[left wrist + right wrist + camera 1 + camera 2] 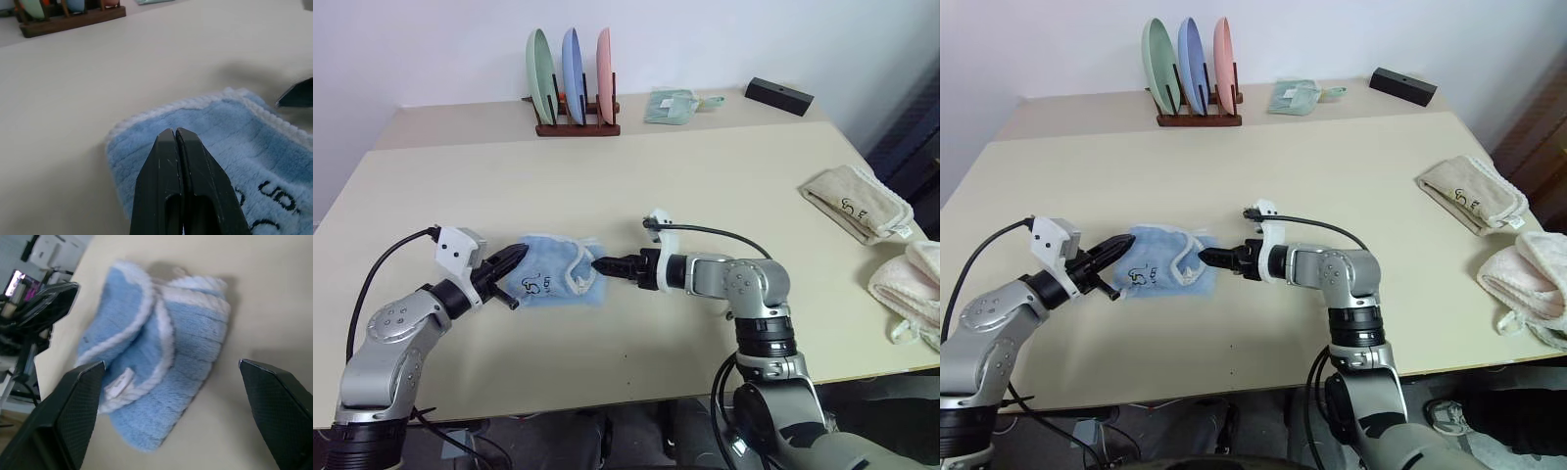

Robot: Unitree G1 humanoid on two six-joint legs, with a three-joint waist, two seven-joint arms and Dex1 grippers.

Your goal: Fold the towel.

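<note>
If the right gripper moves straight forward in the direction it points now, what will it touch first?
Most likely the towel. The right gripper is open and aimed at the folded blue bundle, just short of its near edge. The shut left gripper lies beyond, on the far side; how deep is unclear.

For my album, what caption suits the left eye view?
Two grippers, left shut and right open, flank a folded blue towel on a beige table.
</note>
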